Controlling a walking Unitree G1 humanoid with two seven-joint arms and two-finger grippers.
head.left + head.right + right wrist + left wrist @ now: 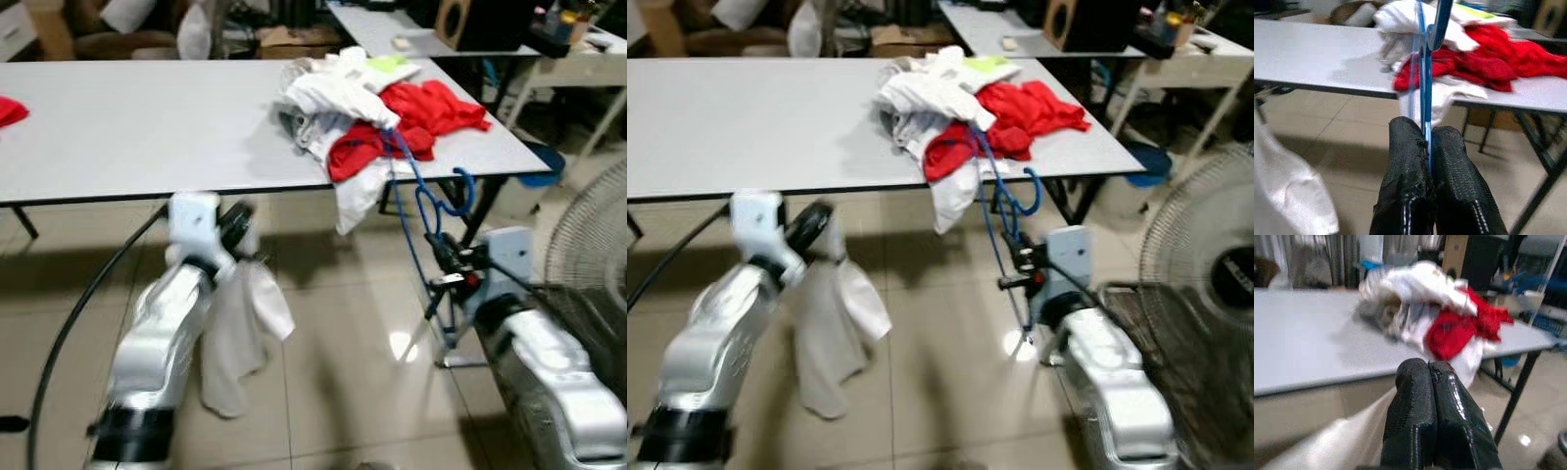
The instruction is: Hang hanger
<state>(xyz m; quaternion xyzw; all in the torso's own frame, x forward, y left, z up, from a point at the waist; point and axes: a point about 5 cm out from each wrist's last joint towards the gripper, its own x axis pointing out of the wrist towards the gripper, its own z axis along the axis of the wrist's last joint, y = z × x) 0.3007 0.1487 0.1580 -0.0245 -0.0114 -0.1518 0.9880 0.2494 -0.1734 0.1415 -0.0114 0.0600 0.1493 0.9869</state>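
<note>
closest to us, our right gripper is clamped on the thin blue wire hanger, whose long axis runs up and away from the fingers toward the heap of red and white clothes on the grey table, its hook curling just off the table edge. our left gripper is closed on a limp white cloth that dangles toward the tiled floor. we judge the right arm must carry the hanger; no rail is visible to hang it on.
</note>
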